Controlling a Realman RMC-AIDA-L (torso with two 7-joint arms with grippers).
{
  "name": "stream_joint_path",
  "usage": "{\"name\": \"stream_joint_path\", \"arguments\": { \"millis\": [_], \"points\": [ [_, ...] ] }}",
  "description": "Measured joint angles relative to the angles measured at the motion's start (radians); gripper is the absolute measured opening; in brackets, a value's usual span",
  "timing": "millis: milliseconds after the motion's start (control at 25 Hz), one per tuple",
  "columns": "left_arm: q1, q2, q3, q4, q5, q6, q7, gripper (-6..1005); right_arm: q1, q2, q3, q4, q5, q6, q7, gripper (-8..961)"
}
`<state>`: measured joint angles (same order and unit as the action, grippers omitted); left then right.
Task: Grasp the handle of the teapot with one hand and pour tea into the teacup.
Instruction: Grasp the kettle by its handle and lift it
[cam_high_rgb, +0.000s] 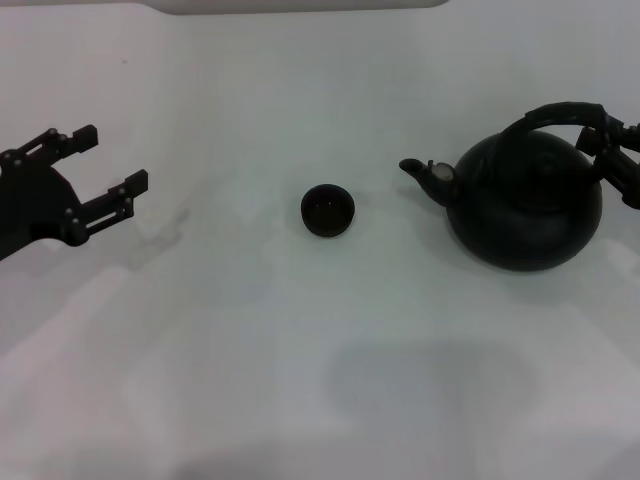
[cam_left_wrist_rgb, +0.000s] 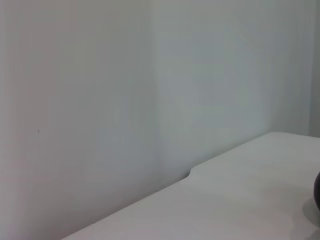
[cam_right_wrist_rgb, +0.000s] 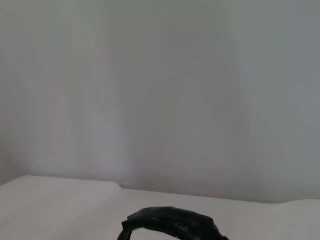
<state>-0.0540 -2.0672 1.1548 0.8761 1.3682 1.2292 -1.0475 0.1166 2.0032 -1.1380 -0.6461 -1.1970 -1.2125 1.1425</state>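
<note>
The teapot is a large round matte black pot standing on the white table at the right, with its short spout pointing left towards the teacup. Its thick black arched handle spans the lid and also shows in the right wrist view. The teacup is a tiny dark cup standing upright at the table's middle, well apart from the spout. My right gripper is at the handle's right end, its jaws apart on either side of it. My left gripper is open and empty at the far left.
The white table runs across the whole view. Its far edge meets a pale wall, with a notch in the edge.
</note>
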Motion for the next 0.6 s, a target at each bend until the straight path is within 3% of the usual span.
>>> {"name": "stream_joint_path", "arguments": {
  "millis": [200, 280, 600],
  "points": [
    [-0.006, 0.001, -0.003, -0.002, 0.0, -0.001, 0.008, 776, -0.011, 0.0, 0.005, 0.001, -0.001, 0.0, 0.0, 301],
    [-0.01, 0.001, -0.003, -0.007, 0.0, -0.002, 0.009, 776, -0.013, 0.0, 0.005, 0.001, -0.001, 0.0, 0.0, 384],
    [-0.024, 0.003, -0.003, -0.014, 0.003, -0.003, 0.011, 777, -0.019, 0.0, 0.006, 0.003, -0.001, 0.006, 0.0, 390]
  ]
}}
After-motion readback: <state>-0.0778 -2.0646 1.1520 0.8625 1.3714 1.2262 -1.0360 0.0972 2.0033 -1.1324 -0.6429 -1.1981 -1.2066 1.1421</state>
